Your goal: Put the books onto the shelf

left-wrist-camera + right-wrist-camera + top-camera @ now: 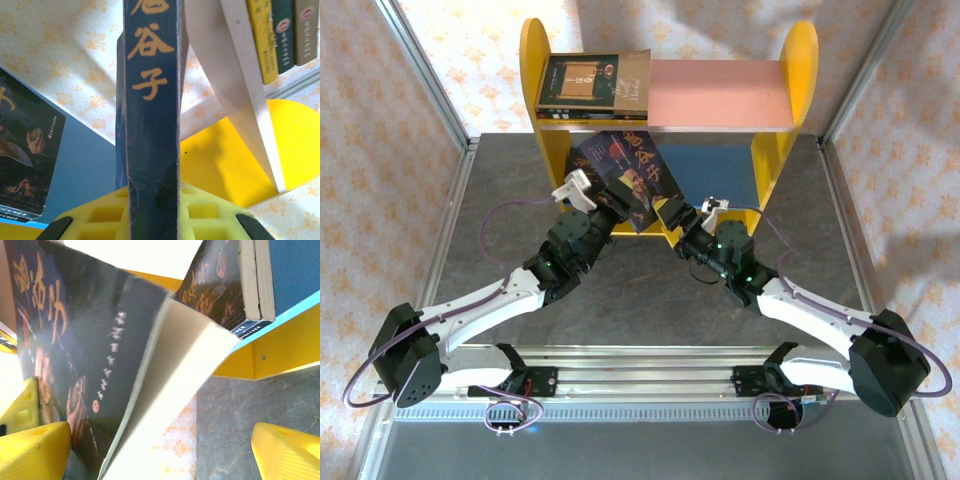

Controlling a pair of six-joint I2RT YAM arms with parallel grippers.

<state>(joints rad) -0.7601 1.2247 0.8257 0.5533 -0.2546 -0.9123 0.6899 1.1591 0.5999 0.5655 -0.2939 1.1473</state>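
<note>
The shelf [720,92] stands at the back of the table with yellow sides, a pink upper board and a blue lower board [715,172]. My left gripper [613,203] [152,212] is shut on the spine of a dark book with a bearded man [625,168] [152,100], held tilted in front of the lower tier. My right gripper [674,213] [160,447] is open beside that book's [90,330] lower corner, its page edge between the spread fingers. Another bearded-man book [25,150] [220,285] lies on the blue board. A dark book [578,82] and a tan one [632,80] lie on the pink board.
The shelf's right yellow panel [798,62] and left yellow panel [533,60] bound the tiers. A yellow-spined book [262,40] lies in the stack on the upper board. Grey tabletop [650,300] stretches in front of the shelf, with metal frame posts [425,75] at the sides.
</note>
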